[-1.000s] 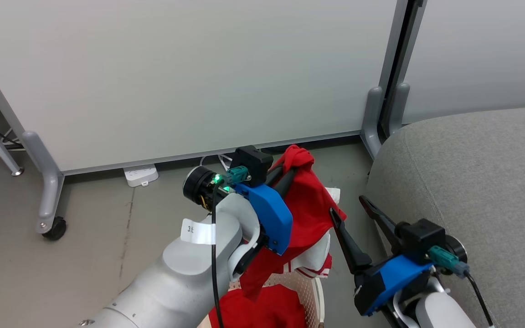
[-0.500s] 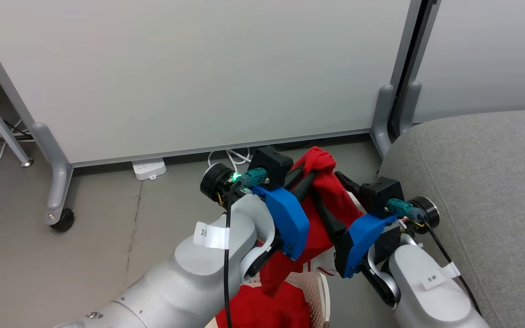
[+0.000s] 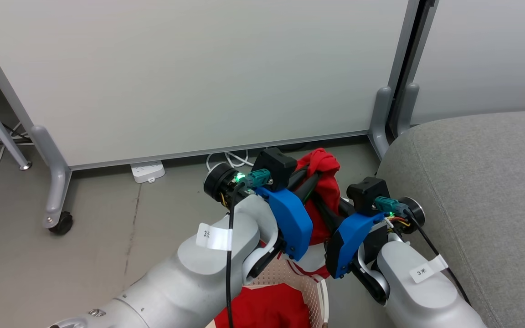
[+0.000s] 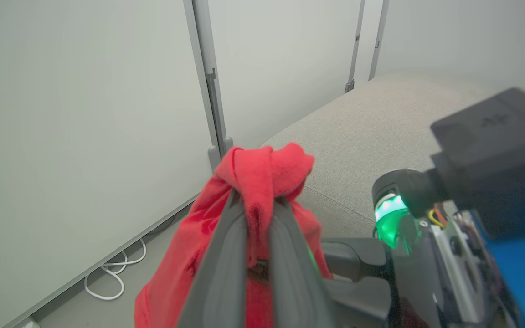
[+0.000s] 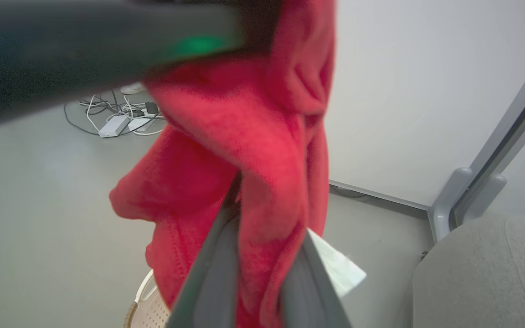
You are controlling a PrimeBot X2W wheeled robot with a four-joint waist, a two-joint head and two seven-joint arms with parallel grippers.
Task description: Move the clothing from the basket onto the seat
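Left hand [image 3: 310, 176] [image 4: 258, 202]: closed narrow on garment [image 3: 325, 163] [image 4: 262, 171] [image 5: 244, 136]. Soft, fleecy red fabric is pinched between the two long dark fingers and bunched into a rounded knot above the tips. Garment is held up in the air, over the basket [image 3: 290, 275] [image 5: 151, 312] and just beside the seat [image 3: 472, 182] [image 4: 381, 127] [image 5: 481, 273]. It is not resting on the seat.

Right hand [image 3: 324, 212] [image 5: 267, 214]: closed on the same garment, lower down. In the right wrist view a thick fold of red fabric is clamped between its fingers, and the rest is hung in loose vertical folds. Both hands are set close together, blue mounts side by side.

White trim [image 3: 310, 269] with thin red stripes is seen at the garment's lower edge, down at the basket's mouth. A pale flat piece [image 5: 337, 266] is seen behind the right hand's finger; what it is cannot be told.

Second garment [image 3: 267, 310], same red, is crumpled inside the basket. Basket: cream plastic, perforated wall, brown woven-look rim.

Seat: grey woven upholstery, rounded edge, stitched seam [image 4: 335, 200] along the front.

Floor [image 3: 107, 255]: smooth grey. Behind it, flat white panels [image 3: 198, 82] are set in grey frames with rounded feet, and one black caster [image 3: 57, 225] is seen. A white power strip [image 3: 147, 171] and a looped white cable [image 4: 107, 282] are laid at the panel's foot.
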